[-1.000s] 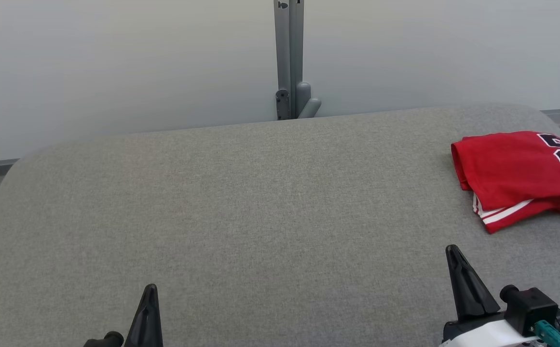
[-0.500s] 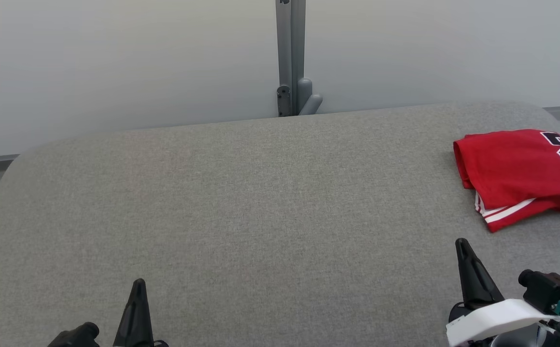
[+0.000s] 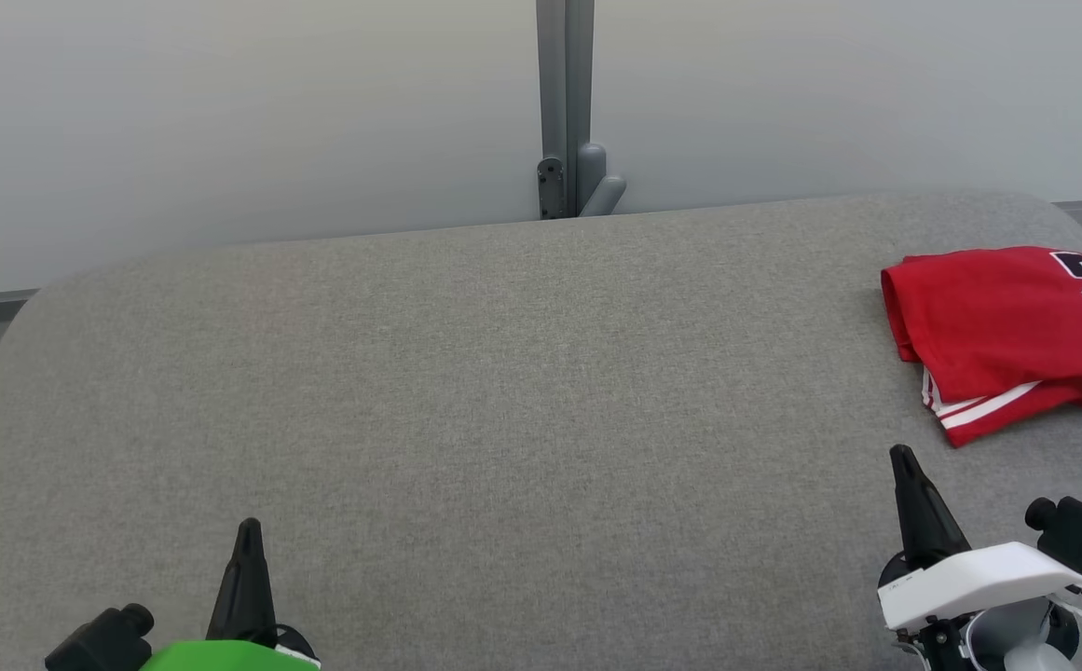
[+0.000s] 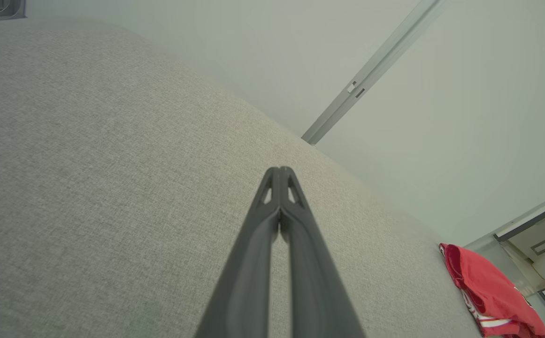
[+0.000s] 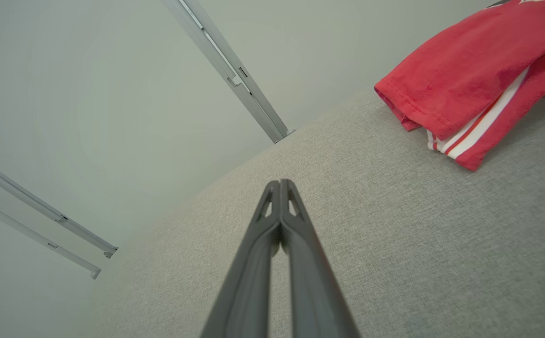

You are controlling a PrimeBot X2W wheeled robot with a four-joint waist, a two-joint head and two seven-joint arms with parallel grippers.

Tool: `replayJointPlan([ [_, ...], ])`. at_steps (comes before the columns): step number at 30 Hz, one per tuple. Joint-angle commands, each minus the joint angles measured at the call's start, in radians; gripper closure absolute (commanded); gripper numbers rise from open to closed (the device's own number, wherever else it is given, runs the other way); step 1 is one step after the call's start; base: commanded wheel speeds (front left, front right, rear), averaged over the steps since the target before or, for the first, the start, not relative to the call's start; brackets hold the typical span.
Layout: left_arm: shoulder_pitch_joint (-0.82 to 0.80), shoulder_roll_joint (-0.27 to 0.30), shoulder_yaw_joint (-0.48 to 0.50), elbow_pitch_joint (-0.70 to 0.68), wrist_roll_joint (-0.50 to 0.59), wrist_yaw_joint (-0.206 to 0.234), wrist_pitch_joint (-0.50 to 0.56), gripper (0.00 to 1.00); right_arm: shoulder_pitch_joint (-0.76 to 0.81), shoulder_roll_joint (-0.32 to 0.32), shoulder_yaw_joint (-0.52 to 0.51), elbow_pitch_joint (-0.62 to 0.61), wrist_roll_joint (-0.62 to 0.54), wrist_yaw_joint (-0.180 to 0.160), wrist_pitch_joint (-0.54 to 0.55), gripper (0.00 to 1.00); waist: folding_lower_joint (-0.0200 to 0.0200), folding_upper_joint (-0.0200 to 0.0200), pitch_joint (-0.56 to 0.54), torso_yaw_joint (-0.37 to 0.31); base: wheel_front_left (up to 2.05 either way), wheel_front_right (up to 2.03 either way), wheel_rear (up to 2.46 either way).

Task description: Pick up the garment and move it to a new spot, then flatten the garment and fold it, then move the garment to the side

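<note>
- The left tool (image 3: pixel 248 531) is nearest, low at the near left of the counter (image 3: pixel 503 401). Its two dark fingers are pressed together into one point and pinch nothing; whether the tips brush the grey cloth I cannot tell
- The right tool (image 3: pixel 902 458) sits at the near right in the same way, fingers closed flat against each other with nothing between them. It points roughly towards the garment (image 3: pixel 997 317), with a strip of bare cloth between the two
- To my eye both arms are parked: drawn in to the near edge, closed and empty, as they would be when they have nothing in hand
- Further back on the right, the garment is a red jersey with white-striped trim and part of a dark numeral on top. It lies folded into a compact stack, one folded edge facing the middle of the counter, and runs past the right edge of the head view
- Folded and well off to the side, it looks put there on purpose, so I judge the task to be at or close to its end
- Beyond the rounded far edge, a grey post (image 3: pixel 566 102) stands against the pale wall (image 3: pixel 224 121)
</note>
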Motion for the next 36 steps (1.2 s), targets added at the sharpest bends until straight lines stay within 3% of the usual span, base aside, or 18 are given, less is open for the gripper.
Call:
replayJointPlan([
  [1,-0.038,0.009,0.010,-0.006,-0.047,-0.009,0.008,1.00,-0.038,-0.004,-0.010,0.000,0.051,0.000,0.013,1.00,0.0000,-0.0001,0.002,0.001,0.00,0.00,0.00],
  [36,-0.139,0.007,0.079,0.056,-0.432,-0.047,0.097,1.00,-0.150,0.009,-0.075,0.108,0.460,0.000,0.144,1.00,0.0000,-0.0001,0.027,0.010,0.00,0.00,0.00],
])
